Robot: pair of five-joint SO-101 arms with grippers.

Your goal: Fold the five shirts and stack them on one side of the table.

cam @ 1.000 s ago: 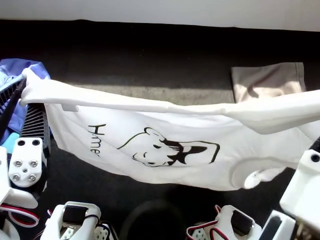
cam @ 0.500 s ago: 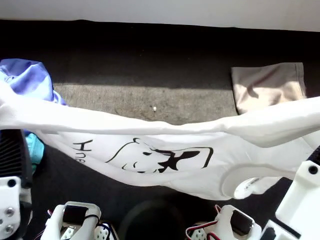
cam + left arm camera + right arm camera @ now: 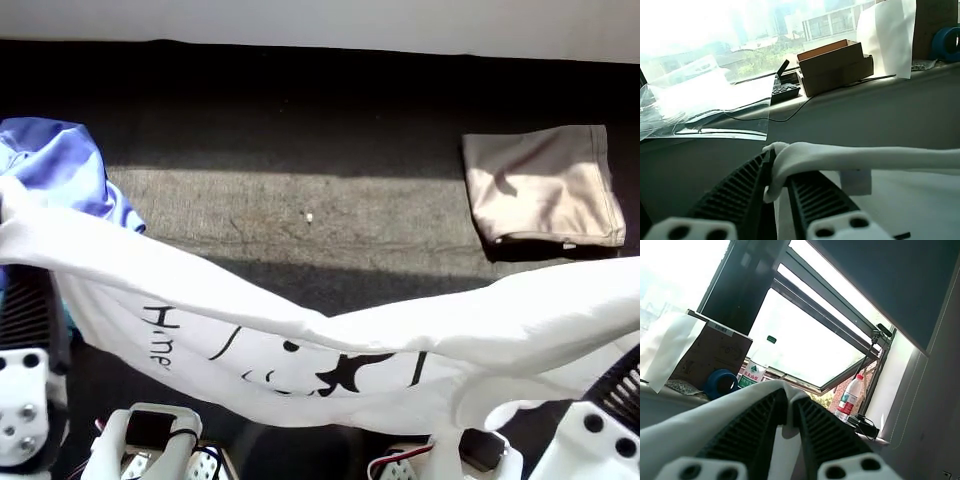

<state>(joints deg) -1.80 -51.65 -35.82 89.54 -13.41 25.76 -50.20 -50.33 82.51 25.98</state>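
Over the table (image 3: pixel 300 210) | your left gripper (image 3: pixel 776 166) and right gripper (image 3: pixel 789 407) are clamping the white shirt (image 3: pixel 400 330) | tan shirt (image 3: pixel 540 185) folded — four pending.

More than three shirts are counted: one white shirt (image 3: pixel 330 340), a pile of blue and teal shirts and one beige shirt (image 3: pixel 540 185). Two grippers are seen, the left gripper (image 3: pixel 780 167) and the right gripper (image 3: pixel 790 407). Two bottles (image 3: pixel 849 395) and one tape roll (image 3: pixel 714 382) are noted
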